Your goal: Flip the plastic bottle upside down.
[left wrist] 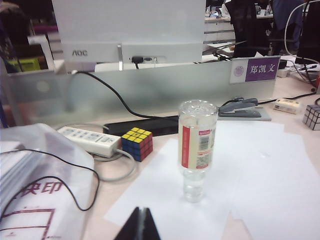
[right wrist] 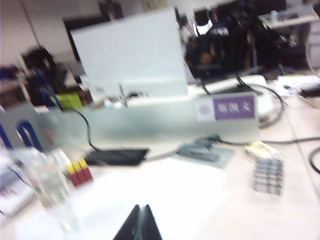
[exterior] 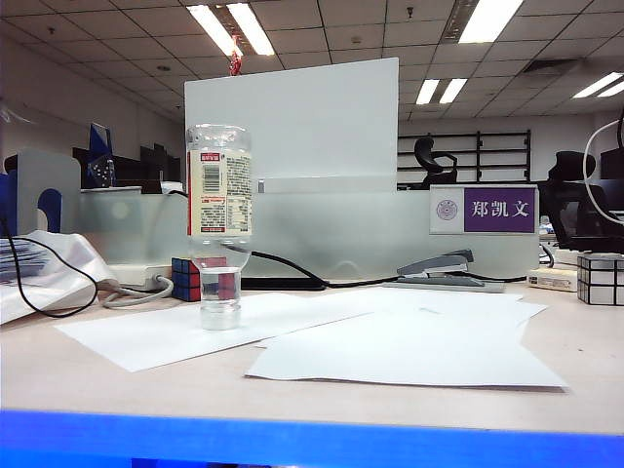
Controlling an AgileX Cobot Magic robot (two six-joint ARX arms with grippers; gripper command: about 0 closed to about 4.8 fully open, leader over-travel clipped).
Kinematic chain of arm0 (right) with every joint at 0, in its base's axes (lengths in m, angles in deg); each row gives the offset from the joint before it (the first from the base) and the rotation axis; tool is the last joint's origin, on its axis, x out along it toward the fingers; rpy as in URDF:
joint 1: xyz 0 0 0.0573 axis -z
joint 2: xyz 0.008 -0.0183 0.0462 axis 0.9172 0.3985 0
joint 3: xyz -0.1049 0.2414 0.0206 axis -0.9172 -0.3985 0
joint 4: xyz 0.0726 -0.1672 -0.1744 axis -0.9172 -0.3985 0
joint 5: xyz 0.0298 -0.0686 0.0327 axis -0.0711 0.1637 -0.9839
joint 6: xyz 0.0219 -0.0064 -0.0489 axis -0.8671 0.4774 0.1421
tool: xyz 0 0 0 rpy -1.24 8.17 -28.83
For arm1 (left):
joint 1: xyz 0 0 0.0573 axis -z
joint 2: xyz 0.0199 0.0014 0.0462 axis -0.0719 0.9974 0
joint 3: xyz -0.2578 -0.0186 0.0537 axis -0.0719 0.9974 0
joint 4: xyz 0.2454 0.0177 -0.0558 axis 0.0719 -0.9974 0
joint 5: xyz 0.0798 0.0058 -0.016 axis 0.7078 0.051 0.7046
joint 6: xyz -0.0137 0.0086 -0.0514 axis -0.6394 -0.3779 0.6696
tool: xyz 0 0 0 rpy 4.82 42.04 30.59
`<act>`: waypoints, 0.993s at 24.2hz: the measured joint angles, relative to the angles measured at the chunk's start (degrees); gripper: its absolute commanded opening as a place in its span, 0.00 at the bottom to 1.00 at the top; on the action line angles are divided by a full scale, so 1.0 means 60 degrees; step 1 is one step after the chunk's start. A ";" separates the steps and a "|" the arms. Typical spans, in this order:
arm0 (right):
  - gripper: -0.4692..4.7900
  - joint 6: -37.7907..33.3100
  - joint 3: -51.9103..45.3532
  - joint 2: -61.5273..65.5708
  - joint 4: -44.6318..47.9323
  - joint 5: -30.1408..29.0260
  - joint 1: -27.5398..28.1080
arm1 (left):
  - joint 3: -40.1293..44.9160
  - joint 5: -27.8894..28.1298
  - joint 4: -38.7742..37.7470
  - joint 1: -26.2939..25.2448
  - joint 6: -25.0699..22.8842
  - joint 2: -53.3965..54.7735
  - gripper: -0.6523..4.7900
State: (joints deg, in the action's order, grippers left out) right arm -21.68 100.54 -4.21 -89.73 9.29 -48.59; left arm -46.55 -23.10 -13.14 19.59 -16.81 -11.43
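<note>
Bottle (exterior: 219,200) stands cap-down on paper (exterior: 390,356) left (free-standing); left gripper (left wrist: 138,225) and right gripper (right wrist: 138,223) drawn back, closed, empty

right wrist view blurred; plastic bottle (right wrist: 47,187) smeared; both tools cut by frame edge

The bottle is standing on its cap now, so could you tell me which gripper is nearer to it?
Left, as far as the wrist views show. The shut left gripper is well back from the bottle; the shut right gripper is off to its side, apparently farther away.
</note>
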 measured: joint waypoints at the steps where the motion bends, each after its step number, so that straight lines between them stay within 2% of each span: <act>1: 0.08 0.0306 0.0000 0.0000 -0.0211 0.0106 0.0000 | 0.0025 -0.0007 0.0142 0.0000 0.0168 -0.0004 0.11; 7: 0.08 0.1049 -0.0419 0.0000 -0.0499 0.1195 0.0000 | 0.0244 -0.0011 0.1311 0.0000 0.0634 -0.0004 0.11; 18: 0.08 0.1045 -0.2415 -0.0004 0.1545 0.0882 -0.0011 | 0.1009 -0.0004 0.2357 0.0000 0.1308 -0.0004 0.11; 24: 0.08 -0.0062 -0.4000 -0.0007 0.3628 0.0707 -0.0018 | 0.1424 -0.0004 0.2907 0.0000 0.1330 -0.0004 0.11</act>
State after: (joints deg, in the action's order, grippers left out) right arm -22.05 76.54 -4.25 -67.96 13.53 -48.69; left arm -38.01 -23.12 4.30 19.59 -8.84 -11.45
